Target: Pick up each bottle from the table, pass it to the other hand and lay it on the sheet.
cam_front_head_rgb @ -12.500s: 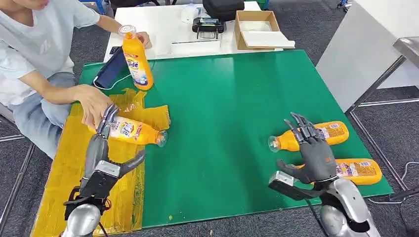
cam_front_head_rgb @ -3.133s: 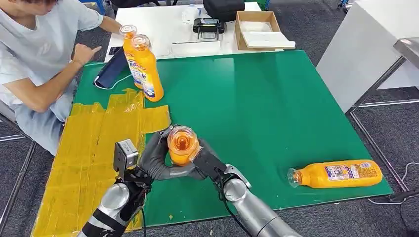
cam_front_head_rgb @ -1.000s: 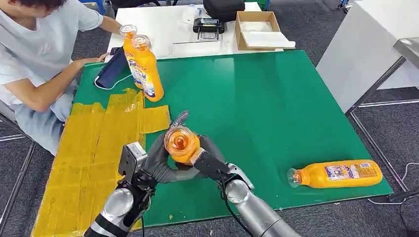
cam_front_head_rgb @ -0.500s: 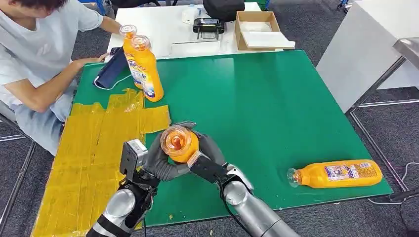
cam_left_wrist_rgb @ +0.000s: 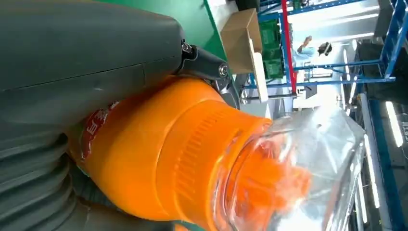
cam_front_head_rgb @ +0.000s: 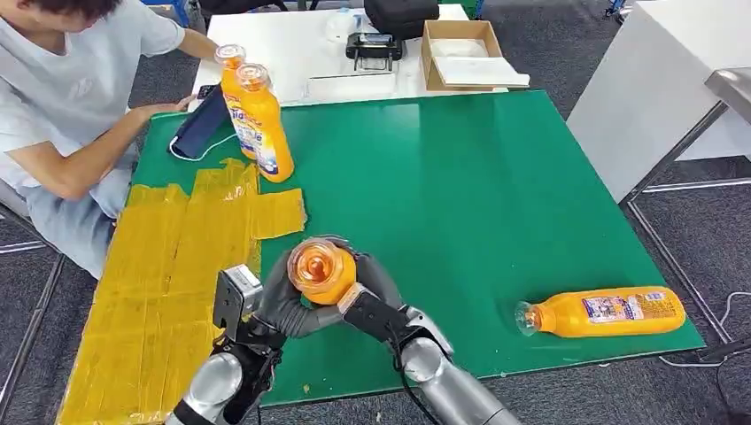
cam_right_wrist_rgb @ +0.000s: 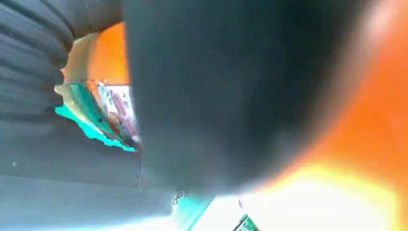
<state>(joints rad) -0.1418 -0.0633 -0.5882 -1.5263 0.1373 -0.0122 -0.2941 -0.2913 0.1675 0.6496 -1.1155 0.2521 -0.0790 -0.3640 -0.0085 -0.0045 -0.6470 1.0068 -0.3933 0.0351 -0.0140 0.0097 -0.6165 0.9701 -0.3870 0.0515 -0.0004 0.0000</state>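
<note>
- Overhead, from the head view, both hands meet on one orange bottle (cam_front_head_rgb: pixel 321 270) held above the green table (cam_front_head_rgb: pixel 460 177), just beside the yellow sheet (cam_front_head_rgb: pixel 168 266), its clear cap pointing up at the camera.
- From that height the left hand (cam_front_head_rgb: pixel 283 301) wraps the bottle from the sheet side and the right hand (cam_front_head_rgb: pixel 376 288) from the other side, fingers of both curled against it.
- Further from the sheet, a second bottle (cam_front_head_rgb: pixel 602 312) lies on its side near the table's edge; two more bottles (cam_front_head_rgb: pixel 257 124) stand upright at the sheet's far end, near a seated person (cam_front_head_rgb: pixel 62 97).
- Close up, the left wrist view adds the ribbed orange neck and clear cap (cam_left_wrist_rgb: pixel 293 178), with the thick grey thumb (cam_left_wrist_rgb: pixel 91 53) pressed on the bottle's shoulder.
- Closer still, the right wrist view is blurred: a dark finger (cam_right_wrist_rgb: pixel 216 96) lies across orange plastic, with a strip of label (cam_right_wrist_rgb: pixel 108 115) beside it.
</note>
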